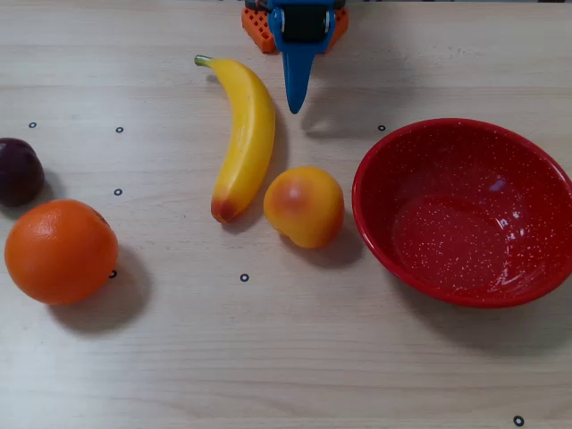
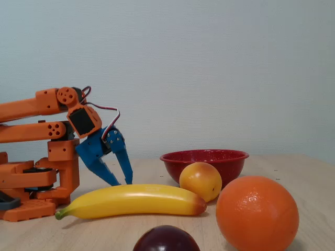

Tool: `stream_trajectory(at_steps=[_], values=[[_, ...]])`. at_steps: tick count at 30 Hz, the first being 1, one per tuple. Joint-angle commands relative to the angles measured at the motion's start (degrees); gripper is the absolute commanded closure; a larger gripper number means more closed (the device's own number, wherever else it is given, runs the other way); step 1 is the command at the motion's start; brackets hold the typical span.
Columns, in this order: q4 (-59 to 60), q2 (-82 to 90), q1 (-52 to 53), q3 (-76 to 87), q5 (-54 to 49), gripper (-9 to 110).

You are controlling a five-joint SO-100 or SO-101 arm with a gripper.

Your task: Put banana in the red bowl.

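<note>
Pale wooden table: the banana (image 1: 243, 136) lies lengthwise just left of my gripper (image 1: 294, 105) in the overhead view — fingers slightly parted, empty, near the far edge.

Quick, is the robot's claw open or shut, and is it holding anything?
Claw: open a little, holding nothing; it hangs behind the banana in the fixed view.

Orange 3D-printed arm (image 2: 31, 107) w/ black servos, red/white wires, blue pointed tool (image 2: 121, 182).
</note>
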Motion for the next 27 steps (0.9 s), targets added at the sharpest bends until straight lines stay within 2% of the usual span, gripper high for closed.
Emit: stream_trajectory(at_steps=[1, 11, 27], values=[[-0.88, -3.08, 0.0, -8.35, -1.32, 102], [6.15, -12.04, 1.67, -23.82, -4.04, 102], [12.3, -23.55, 7.82, -36.65, -17.58, 102]])
